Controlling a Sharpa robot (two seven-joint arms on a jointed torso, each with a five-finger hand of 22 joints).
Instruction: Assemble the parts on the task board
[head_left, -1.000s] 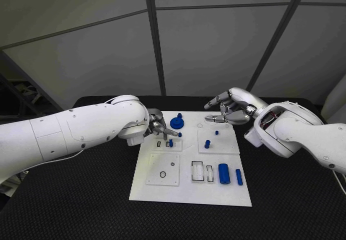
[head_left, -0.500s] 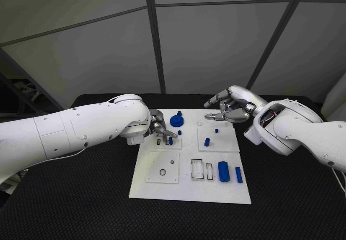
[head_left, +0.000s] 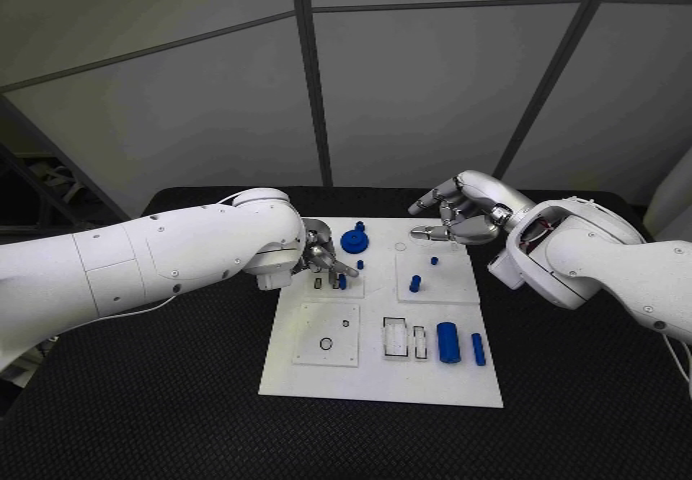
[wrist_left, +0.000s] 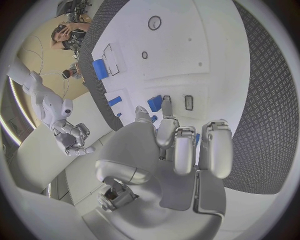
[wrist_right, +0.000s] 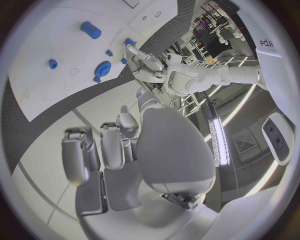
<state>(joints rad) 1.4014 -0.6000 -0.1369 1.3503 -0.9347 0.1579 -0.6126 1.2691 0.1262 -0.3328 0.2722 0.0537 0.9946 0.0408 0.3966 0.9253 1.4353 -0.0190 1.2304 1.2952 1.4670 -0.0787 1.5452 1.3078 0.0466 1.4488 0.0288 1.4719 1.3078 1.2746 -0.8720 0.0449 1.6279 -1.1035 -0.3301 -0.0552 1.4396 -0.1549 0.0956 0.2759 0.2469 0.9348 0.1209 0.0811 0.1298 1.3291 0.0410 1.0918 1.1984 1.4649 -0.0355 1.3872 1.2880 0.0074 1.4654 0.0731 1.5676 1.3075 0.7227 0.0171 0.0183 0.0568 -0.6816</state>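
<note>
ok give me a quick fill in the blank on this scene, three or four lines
1. The parts on the task board are coloured ____.
2. The left hand has its fingers above a small part on the board, while the ____ hand hovers above the board's far edge holding nothing.
3. The blue gear lies near the board's ____ edge, beside the left hand.
4. The table under the board is ____.

Missing words: blue; right; far; black

The silver left hand (wrist_left: 178, 150) reaches over the white plastic task board (wrist_left: 206, 55). Its fingertips (wrist_left: 167, 102) hover above a small blue block-shaped part (wrist_left: 154, 103) standing beside a dark rectangular slot (wrist_left: 189, 102).
</note>
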